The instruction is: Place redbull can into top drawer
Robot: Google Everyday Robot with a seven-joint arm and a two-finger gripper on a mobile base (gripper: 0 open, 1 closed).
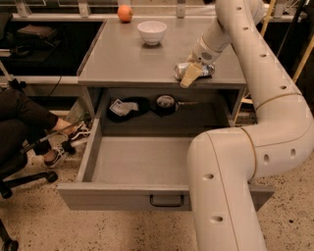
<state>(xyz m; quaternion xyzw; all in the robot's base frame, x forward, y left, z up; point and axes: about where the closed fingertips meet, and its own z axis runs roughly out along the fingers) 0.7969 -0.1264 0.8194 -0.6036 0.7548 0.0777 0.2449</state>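
A: Camera view is showing one big white arm (274, 122). Where is its gripper (192, 74) sitting?

B: It is reaching down onto the grey table (132, 59), close to the front edge, on the right side.

A: Is it squeezing anything?

B: I cannot tell. It is touching the can (181, 70), but whether it is gripping tight or sitting loose is not showing.

A: Where is the can lying?

B: It is lying on its side on the table, right at the gripper and partly behind it. Its long way is running left to right, along the front edge. A bit of it is poking out on each side of the gripper.

A: And the drawer (108, 195)?

B: It is standing pulled out, lower down and nearer to us than the gripper.

A: So which way is the can needing to go?

B: I am thinking up a little, over the table edge toward us, then down. A round can lying sideways is likely to roll if the grip is slipping.

A: Is anything getting in the way?

B: No. The bowl (151, 32) and the orange (124, 12) are sitting far back, well apart from the gripper.
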